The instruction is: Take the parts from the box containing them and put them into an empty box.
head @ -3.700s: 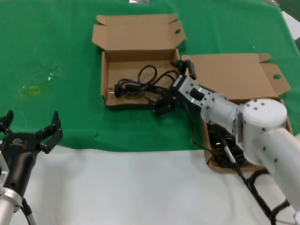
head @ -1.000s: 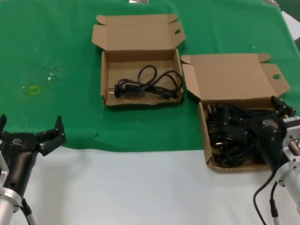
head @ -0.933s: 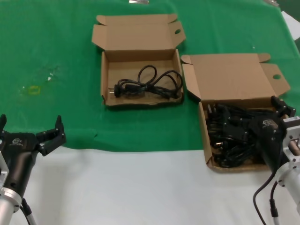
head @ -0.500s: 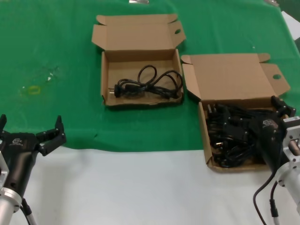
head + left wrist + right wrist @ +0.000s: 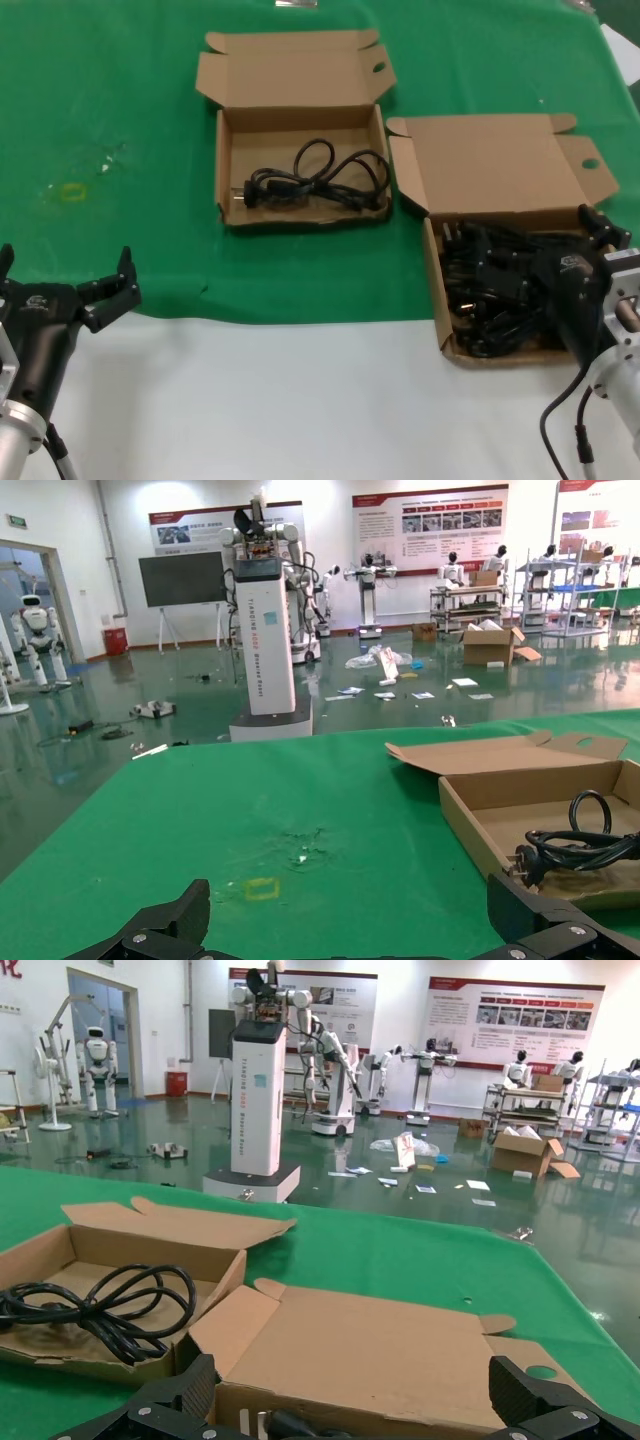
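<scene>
Black cords (image 5: 495,290) lie tangled in the box (image 5: 437,300) near the table's right edge, under the spread, empty right pincer (image 5: 565,265). They look light and floppy; pinch a loop. Left pincer (image 5: 65,290) waits released.

glossy green floor (image 5: 150,750), white walls (image 5: 120,500), wall posters (image 5: 510,1010)

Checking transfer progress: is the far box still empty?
No. One coiled black cord lies inside the far box.
</scene>
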Available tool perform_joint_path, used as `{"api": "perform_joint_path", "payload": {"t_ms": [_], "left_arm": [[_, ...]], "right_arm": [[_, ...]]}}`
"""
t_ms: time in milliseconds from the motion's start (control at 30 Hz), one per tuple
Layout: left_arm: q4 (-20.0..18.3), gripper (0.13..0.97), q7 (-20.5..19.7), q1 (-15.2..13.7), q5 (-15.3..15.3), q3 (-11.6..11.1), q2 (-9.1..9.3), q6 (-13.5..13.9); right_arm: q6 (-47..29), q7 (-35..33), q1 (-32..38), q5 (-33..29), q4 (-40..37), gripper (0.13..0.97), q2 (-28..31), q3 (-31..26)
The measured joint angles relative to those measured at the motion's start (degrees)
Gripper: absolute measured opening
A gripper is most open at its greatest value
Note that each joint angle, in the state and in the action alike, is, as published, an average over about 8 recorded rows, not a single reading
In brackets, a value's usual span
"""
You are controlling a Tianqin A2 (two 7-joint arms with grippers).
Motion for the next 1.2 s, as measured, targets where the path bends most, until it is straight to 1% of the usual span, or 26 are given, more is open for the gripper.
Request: {"api": "perform_joint_path", "payload": {"t_ms": [1200], "left_arm": [[0.00, 0.966, 0.00, 0.00, 0.00, 0.00, 0.00, 0.00]], "right_arm": [[0.00, 0.00, 0.00, 0.00, 0.00, 0.966, 0.00, 0.00]]}}
